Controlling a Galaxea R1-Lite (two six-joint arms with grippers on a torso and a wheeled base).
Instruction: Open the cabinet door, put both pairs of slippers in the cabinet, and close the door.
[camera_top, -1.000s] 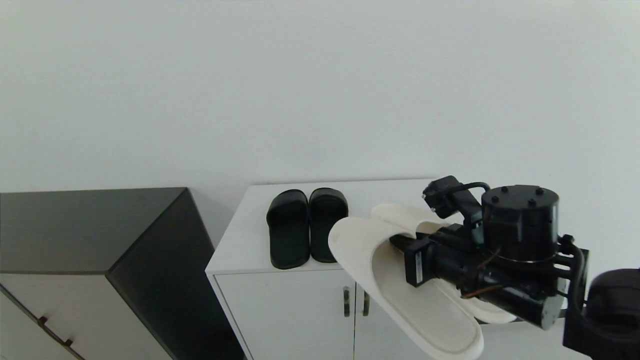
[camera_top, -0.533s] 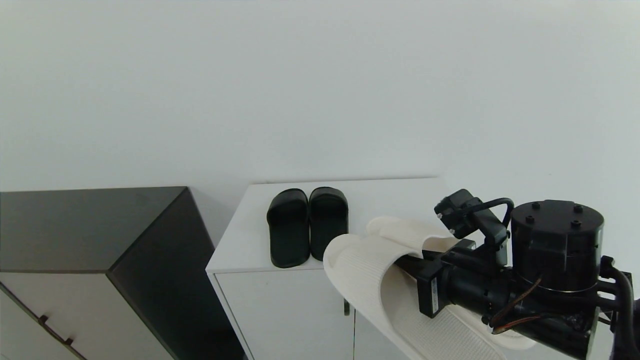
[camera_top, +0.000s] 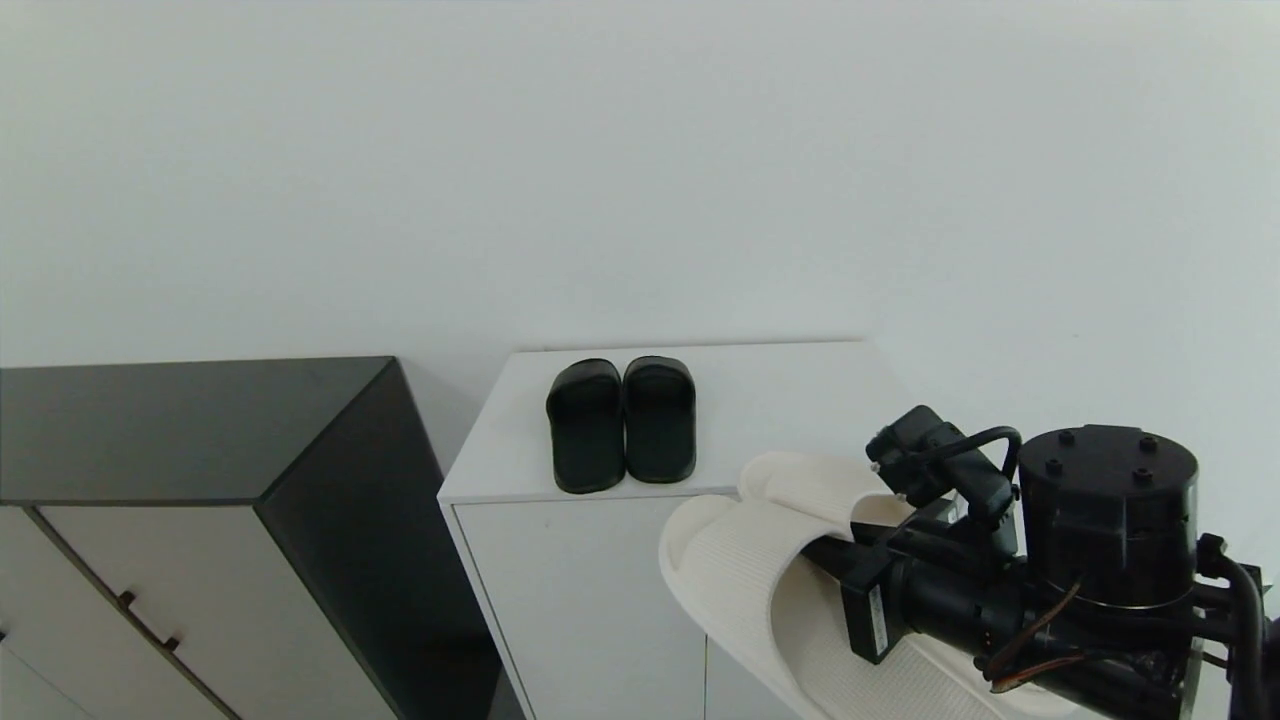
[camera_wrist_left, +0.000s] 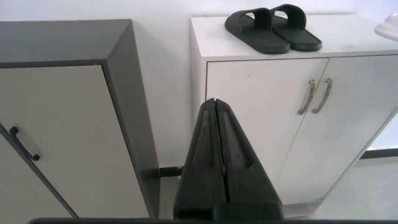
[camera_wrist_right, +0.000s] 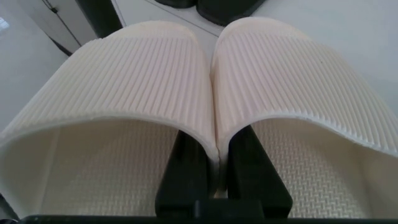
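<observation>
A pair of black slippers (camera_top: 622, 422) (camera_wrist_left: 273, 28) lies side by side on top of the white cabinet (camera_top: 780, 400). Both cabinet doors (camera_wrist_left: 267, 124) are closed, with their two metal handles (camera_wrist_left: 314, 96) next to each other at the middle. My right gripper (camera_wrist_right: 216, 163) is shut on the cream ribbed slippers (camera_top: 760, 560) (camera_wrist_right: 205, 87), pinching their two touching straps together. It holds them in the air in front of the cabinet's right part. My left gripper (camera_wrist_left: 219, 106) is shut with nothing in it, low and some way in front of the left door.
A dark grey cabinet (camera_top: 200, 430) (camera_wrist_left: 62, 43) with pale door fronts and a dark handle (camera_top: 145, 625) stands close to the white one's left side. A plain white wall is behind both. Bare floor (camera_wrist_left: 373, 186) shows at the white cabinet's foot.
The whole head view has shifted and the cabinets look farther off. My right gripper with the cream slippers has come nearer to me.
</observation>
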